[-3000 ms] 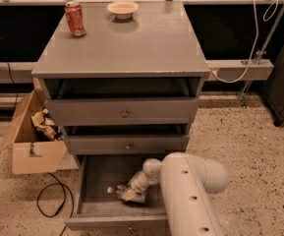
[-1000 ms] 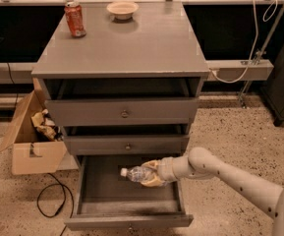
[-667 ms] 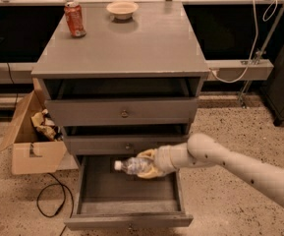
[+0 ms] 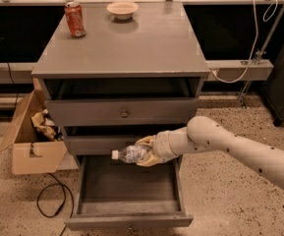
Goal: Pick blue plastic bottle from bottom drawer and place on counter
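My gripper (image 4: pixel 142 153) is shut on the blue plastic bottle (image 4: pixel 127 154), a small clear bottle with a white cap pointing left. It holds the bottle level in the air, above the open bottom drawer (image 4: pixel 128 191) and in front of the middle drawer's face. My white arm (image 4: pixel 230 149) reaches in from the right. The bottom drawer is pulled out and its floor shows nothing else in it. The counter (image 4: pixel 131 43), the grey top of the cabinet, lies well above the bottle.
An orange-red soda can (image 4: pixel 75 19) stands at the counter's back left, and a small pale bowl (image 4: pixel 123 9) at the back middle. A cardboard box (image 4: pixel 31 136) with crumpled paper sits on the floor to the left, with a black cable (image 4: pixel 50 198) beside it.
The gripper took the bottle from the drawer floor and lifted it up, out of the bottom drawer to the height of the middle drawer's face.
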Robot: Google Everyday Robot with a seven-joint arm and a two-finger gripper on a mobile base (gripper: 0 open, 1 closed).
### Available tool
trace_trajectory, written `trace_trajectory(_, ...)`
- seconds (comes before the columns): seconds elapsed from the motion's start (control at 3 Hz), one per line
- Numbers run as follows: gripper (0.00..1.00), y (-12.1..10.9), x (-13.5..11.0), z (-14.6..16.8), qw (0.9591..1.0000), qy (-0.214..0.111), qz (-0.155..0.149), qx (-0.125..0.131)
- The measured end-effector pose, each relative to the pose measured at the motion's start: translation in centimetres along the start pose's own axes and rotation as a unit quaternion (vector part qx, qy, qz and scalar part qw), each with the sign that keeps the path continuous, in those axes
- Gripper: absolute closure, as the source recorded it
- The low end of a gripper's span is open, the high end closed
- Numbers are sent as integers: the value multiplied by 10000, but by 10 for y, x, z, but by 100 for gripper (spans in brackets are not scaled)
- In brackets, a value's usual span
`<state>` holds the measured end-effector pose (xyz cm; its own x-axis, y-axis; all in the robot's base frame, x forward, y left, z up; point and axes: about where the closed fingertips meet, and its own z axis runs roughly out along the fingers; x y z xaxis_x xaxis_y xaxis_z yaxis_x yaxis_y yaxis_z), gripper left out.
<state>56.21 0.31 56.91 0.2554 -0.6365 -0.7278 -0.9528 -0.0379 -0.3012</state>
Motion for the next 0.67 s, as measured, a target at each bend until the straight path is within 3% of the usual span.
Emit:
trace_trajectory(0.33, 100, -13, -29, -28, 10000, 13, -51, 60)
trace_trajectory(0.67, 100, -34, -76, -70, 9998, 159, -54, 69)
